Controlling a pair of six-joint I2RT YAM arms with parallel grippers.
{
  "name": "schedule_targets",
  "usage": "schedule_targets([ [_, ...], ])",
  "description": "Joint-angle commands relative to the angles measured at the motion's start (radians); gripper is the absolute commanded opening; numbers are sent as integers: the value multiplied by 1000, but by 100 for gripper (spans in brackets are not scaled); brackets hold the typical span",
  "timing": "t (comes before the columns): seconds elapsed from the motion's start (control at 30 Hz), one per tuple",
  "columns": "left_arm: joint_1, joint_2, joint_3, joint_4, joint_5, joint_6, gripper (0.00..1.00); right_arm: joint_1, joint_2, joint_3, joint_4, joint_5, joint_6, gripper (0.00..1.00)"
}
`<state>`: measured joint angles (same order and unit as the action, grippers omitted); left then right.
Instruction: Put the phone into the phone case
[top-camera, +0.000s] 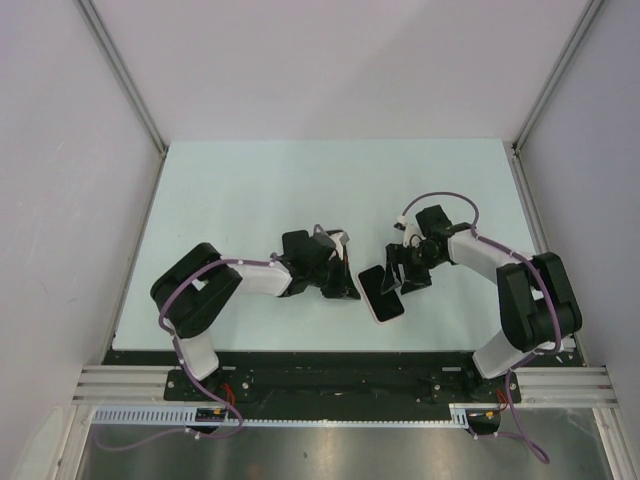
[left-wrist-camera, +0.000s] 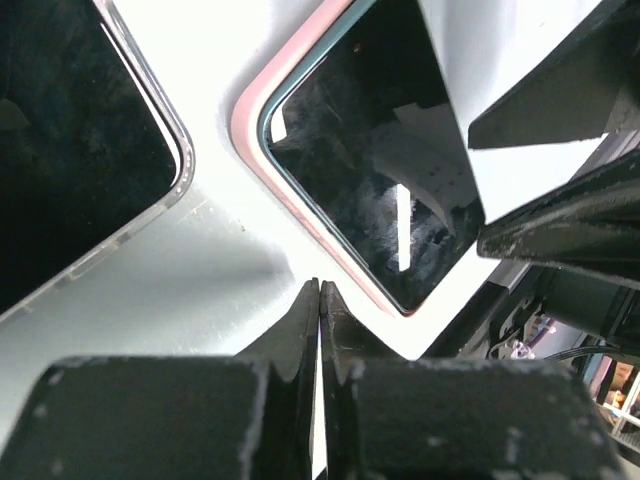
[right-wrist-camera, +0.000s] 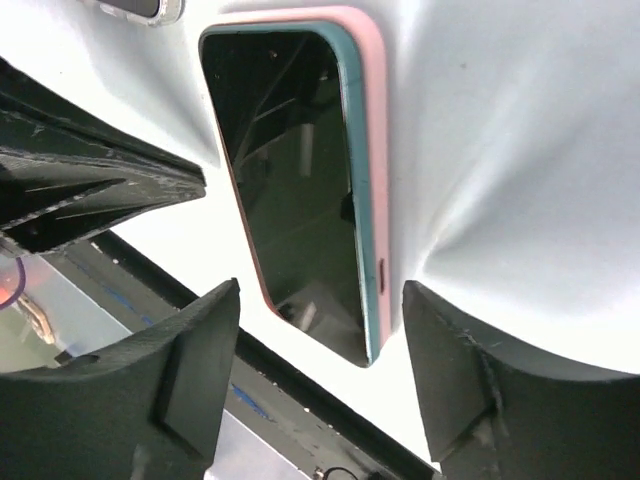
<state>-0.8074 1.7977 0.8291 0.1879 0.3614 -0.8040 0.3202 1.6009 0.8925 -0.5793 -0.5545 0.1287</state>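
Observation:
The phone (right-wrist-camera: 295, 180), dark-screened with a teal edge, lies face up inside the pink phone case (right-wrist-camera: 372, 120) on the white table near the front edge. In the top view the phone (top-camera: 381, 292) sits between both arms. My right gripper (right-wrist-camera: 320, 290) is open, its fingers flanking the phone's near end without touching it. My left gripper (left-wrist-camera: 320, 285) is shut and empty, its tips just off one long side of the pink phone case (left-wrist-camera: 262, 165). From above, the left gripper (top-camera: 350, 288) and right gripper (top-camera: 400, 280) stand on either side of the phone.
A second dark slab with a clear, transparent rim (left-wrist-camera: 80, 150) lies on the table just left of the pink case, partly under my left arm. The table's black front edge (right-wrist-camera: 300, 385) runs close in front of the phone's near end. White walls enclose the table.

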Motion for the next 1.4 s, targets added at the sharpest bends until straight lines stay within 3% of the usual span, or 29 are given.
schedule_targets([
  [0.0, -9, -92, 21, -24, -48, 5, 5, -36, -73, 34, -39, 91, 31, 73],
  [0.03, -9, -96, 22, -33, -52, 6, 8, -39, -76, 36, -39, 100, 40, 77],
  [0.07, -12, -100, 24, -36, -58, 6, 9, -40, -82, 34, -36, 106, 46, 99],
  [0.2, -12, -90, 28, -53, -62, -6, 26, -11, -68, 28, 5, 110, 83, 100],
  [0.3, -12, -72, 42, -53, -68, 2, 32, 3, -58, 28, 56, 105, 111, 100],
  [0.53, -13, -110, 36, -82, -107, 15, 43, -39, -170, -21, 168, 359, 293, 100],
  [0.67, -13, -89, 68, -85, -96, 11, 46, -144, -228, -154, 434, -6, 356, 100],
  [0.83, -12, -66, 82, -77, -96, -4, 48, -153, -254, -185, 398, 36, 332, 100],
  [0.87, -12, -63, 82, -76, -98, -6, 49, -153, -251, -185, 386, 24, 315, 99],
  [0.97, -12, -51, 82, -74, -99, -6, 50, -148, -242, -185, 360, 27, 276, 77],
  [1.07, -13, -37, 85, -73, -99, -12, 50, -130, -225, -185, 348, 54, 252, 71],
  [1.2, -12, -32, 85, -68, -93, -15, 50, -103, -179, -185, 349, 36, 236, 52],
  [1.37, -12, -11, 87, -67, -90, -12, 50, -64, -121, -187, 349, 57, 229, 50],
])
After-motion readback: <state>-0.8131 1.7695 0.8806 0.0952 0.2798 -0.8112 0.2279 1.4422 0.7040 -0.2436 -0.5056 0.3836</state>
